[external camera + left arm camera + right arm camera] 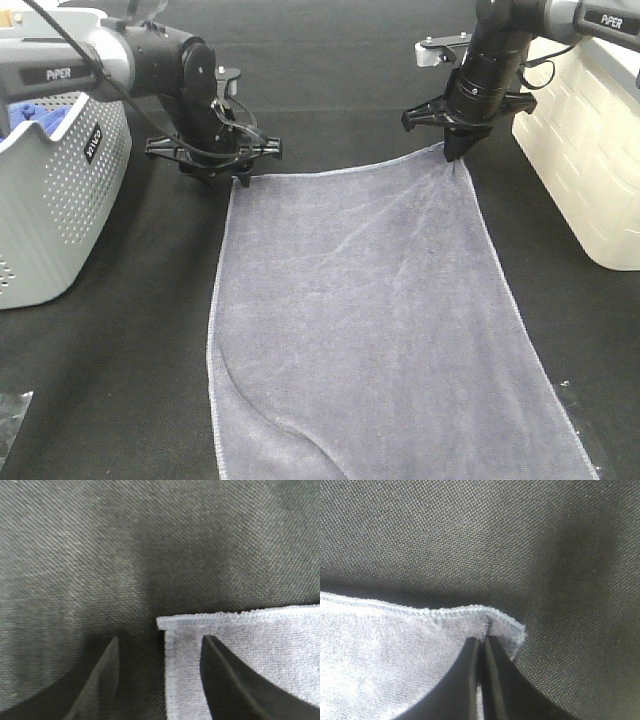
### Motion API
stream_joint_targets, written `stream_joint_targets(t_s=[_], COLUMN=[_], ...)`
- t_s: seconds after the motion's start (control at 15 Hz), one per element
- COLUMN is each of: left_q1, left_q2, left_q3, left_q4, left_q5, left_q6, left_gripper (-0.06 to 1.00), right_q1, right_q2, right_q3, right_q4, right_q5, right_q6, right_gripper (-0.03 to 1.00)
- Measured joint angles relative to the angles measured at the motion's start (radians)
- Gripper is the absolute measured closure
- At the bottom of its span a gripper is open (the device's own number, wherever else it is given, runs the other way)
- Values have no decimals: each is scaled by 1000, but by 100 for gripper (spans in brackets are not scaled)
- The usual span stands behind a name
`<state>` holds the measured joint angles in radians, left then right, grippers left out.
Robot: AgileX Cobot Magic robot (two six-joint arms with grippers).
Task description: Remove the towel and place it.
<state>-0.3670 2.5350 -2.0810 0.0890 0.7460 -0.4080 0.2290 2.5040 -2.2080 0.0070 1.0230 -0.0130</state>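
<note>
Slate-grey microfibre towel [370, 320] with a paler stitched hem, spread nearly flat on the black woven counter [120, 380] in the centre of the exterior high view. Long sides running from far to near, near end cut off by the frame edge. Shallow creases fanning out from the far right corner; one curved fold close to the near left edge.

Far right corner slightly lifted and gathered, pinched by the right gripper [458, 150], jaws pressed together on the hem. In the right wrist view, two dark fingers [460, 690] meeting at their tips, cloth bunched around them.

Far left corner flat on the counter, just beneath the left gripper [238, 172], jaws spread and holding nothing. In the left wrist view, one finger over bare counter, the other finger over the cloth, hemmed corner between the two. Contact between these fingertips and the cloth or counter: cannot tell.

Left arm [150, 55] and right arm [495, 60] black, reaching down steeply from the far side, each lettered "PiPER".

Left of the towel and well apart from it, grey perforated basket [60, 200], bright blue cloth [45, 115] showing above its rim. Right of the towel, cream basket [590, 150] with a brick-patterned wall, near the right arm, apart from the towel.
</note>
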Motion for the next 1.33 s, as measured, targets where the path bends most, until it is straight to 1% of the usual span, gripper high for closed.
stream_joint_targets(t_s=[0.2, 0.33, 0.4, 0.47, 0.53, 0.6, 0.87, 0.93, 1.0, 1.13, 1.33], left_q1=[0, 2, 2, 2, 2, 2, 2, 2, 0, 3, 41], left_q2=[16, 22, 22, 22, 22, 22, 11, 10, 10, 10, 10], left_q3=[-3, -8, -8, -8, -8, -8, -8, -8, -14, -56, -136], left_q4=[-4, -14, -12, -12, -26, -35, -25, -7, 38, 101, 113], left_q5=[-17, -32, -36, -40, -51, -62, -70, -70, -66, -64, -67], left_q6=[0, 3, 13, 29, 66, 89, 106, 106, 106, 106, 106], left_gripper=[47, 55, 63, 74, 91, 94, 94, 94, 94, 94, 94], right_q1=[0, 0, 0, 0, 0, 0, 0, 0, 0, 0, 0], right_q2=[0, 0, 0, 0, 0, 0, 0, 0, 0, 0, 0], right_q3=[0, 0, 0, 0, 0, 0, 0, 0, -2, -3, -3], right_q4=[0, 0, 0, 0, 0, 0, -1, -1, -1, -7, -21], right_q5=[0, 2, 3, 3, 3, 3, 6, 6, -3, -37, -112], right_q6=[0, 0, 0, 0, 0, 0, 0, 0, 0, 0, 0], right_gripper=[97, 97, 97, 97, 97, 97, 97, 97, 97, 97, 97])
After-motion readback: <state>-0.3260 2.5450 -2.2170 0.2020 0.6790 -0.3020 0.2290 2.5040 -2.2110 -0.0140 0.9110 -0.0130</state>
